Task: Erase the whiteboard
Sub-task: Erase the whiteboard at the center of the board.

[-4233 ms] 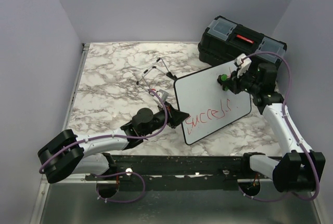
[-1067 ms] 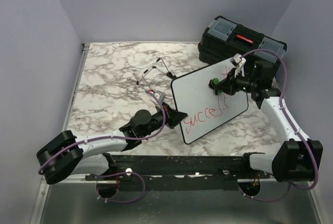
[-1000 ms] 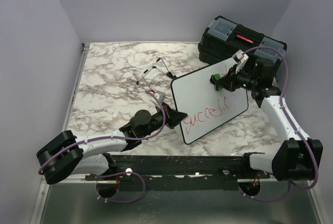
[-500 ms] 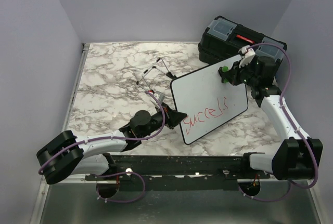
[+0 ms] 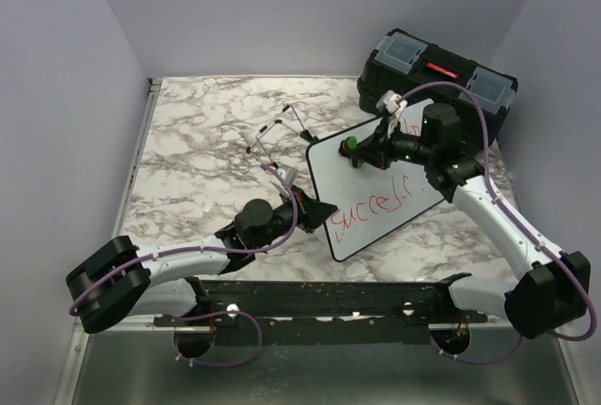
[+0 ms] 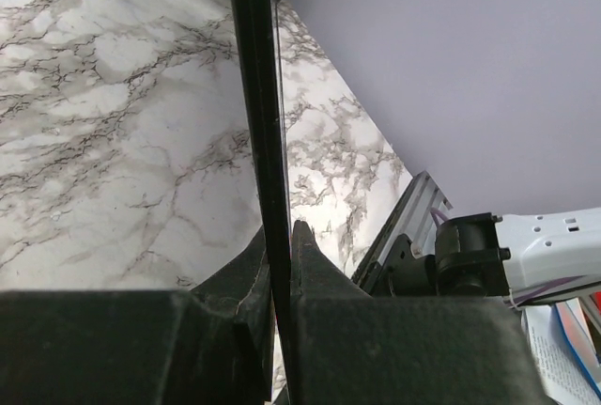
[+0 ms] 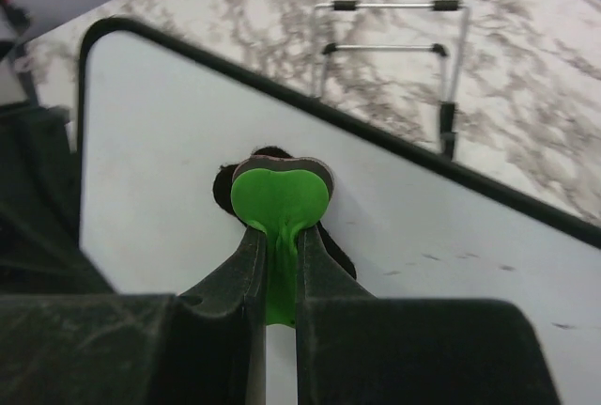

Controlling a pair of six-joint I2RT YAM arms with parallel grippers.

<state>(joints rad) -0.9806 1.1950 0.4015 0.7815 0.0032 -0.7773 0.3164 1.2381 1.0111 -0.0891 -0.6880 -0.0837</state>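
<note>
Booth: Whiteboard [image 5: 343, 179] position, talk me through it.

Arm: It's right of centre on the marble table [image 5: 197, 142], tipped up with its face slanting toward the overhead camera. My left gripper [image 5: 317, 212] is clamped on the black rim at the lower left edge. In the left wrist view the board runs edge-on straight up between my two fingers, which are pinched tight on it.

Booth: Does the far side rest on the table?

Arm: I can't tell from here, because my right arm covers that corner.

Booth: And the right side?

Arm: My right gripper [image 5: 362, 151] is squeezed onto the green eraser [image 5: 350, 145], with the jaws closed on its green grip. The eraser sits on the upper left part of the board, near the top corner. The right wrist view shows its dark pad meeting the white surface.

Booth: Any marks on the board?

Arm: There is red writing [image 5: 371, 208] across the lower part, below the eraser and apart from it. The patch around the eraser looks white.

Booth: What else is on the table?

Arm: A wire easel [image 5: 277, 132] lies on the marble just beyond the board's top left corner. A black toolbox [image 5: 437, 71] sits at the back right, behind my right arm.
</note>
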